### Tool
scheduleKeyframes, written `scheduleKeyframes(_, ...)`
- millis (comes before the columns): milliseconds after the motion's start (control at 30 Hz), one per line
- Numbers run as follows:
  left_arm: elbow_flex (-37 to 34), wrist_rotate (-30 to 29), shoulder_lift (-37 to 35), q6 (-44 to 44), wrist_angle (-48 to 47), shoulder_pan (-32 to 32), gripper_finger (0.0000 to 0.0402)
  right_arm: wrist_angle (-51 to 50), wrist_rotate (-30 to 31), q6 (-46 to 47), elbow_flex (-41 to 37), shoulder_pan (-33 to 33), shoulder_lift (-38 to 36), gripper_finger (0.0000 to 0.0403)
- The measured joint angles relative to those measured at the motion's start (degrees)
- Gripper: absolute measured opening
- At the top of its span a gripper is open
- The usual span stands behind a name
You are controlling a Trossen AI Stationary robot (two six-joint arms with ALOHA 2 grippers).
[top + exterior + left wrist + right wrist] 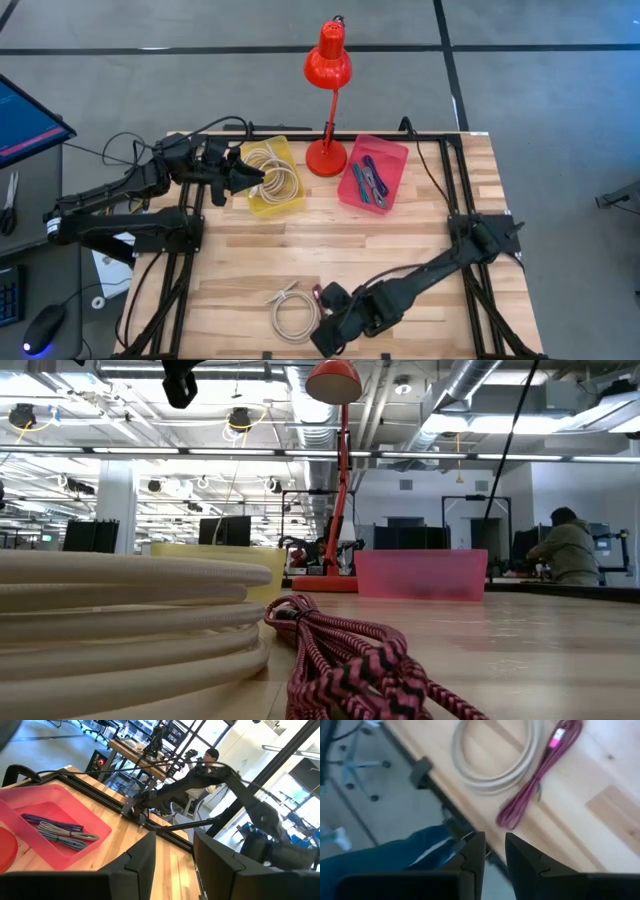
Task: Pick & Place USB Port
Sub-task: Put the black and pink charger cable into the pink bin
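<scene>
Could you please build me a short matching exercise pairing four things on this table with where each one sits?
Things:
1. coiled cream cable
2. braided magenta cable
3. red desk lamp
4. left end effector

Places:
A. between the two bins
B. over the yellow plastic bin
C. on bare wood by the near edge
D. beside the cream coil

Pairs: 1-C, 2-D, 3-A, 4-B

Two bins [272, 180] [372, 172] flank the lamp [327, 155]; two cables [292, 312] [318, 294] lie at the table's [420, 235] near edge.
</scene>
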Motion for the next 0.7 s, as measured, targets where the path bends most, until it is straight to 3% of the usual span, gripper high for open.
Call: scheduleKeyframes(700,-0.06,0.0,0.0,-0.28,-0.44,0.0,0.0131,3.75,-0.21,15.0,-0.07,-0.6,13.73,0.0067)
